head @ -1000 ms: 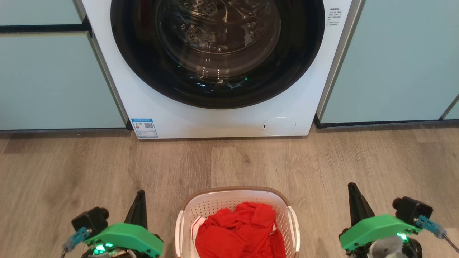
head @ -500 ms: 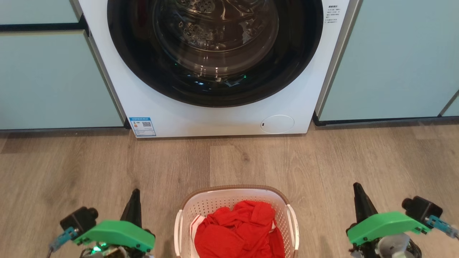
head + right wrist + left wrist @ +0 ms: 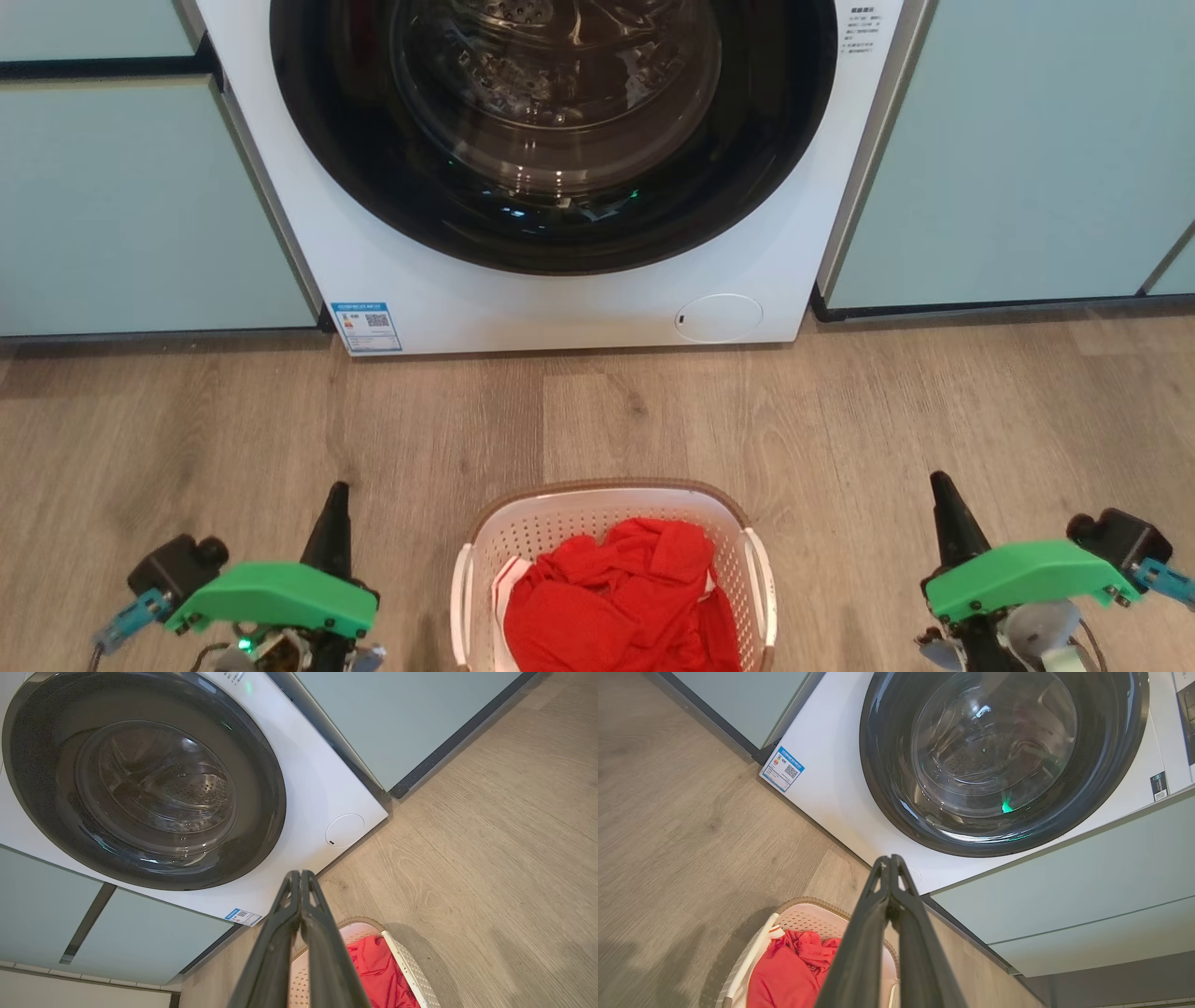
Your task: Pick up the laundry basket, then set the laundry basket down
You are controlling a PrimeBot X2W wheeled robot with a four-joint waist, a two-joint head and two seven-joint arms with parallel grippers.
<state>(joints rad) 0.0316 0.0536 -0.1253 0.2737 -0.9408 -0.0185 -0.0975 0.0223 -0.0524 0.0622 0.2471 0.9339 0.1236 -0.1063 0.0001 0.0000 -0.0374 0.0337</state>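
White perforated plastic laundry basket (image 3: 551, 534), brown woven-look rim, crumpled red cloth (image 3: 621, 607) inside, sits on the wood-plank floor (image 3: 187, 420) before the white front-loading washing machine (image 3: 560, 313), between your left pincer (image 3: 333, 523) and right pincer (image 3: 948, 523), both pressed together, apart from it.

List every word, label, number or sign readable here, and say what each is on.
No text can be read outright.
Blue sticker with a QR code, low on the washing machine front: print too small.
Dark print at the machine's upper right corner: too blurred.
Laundry basket: no lettering seen.
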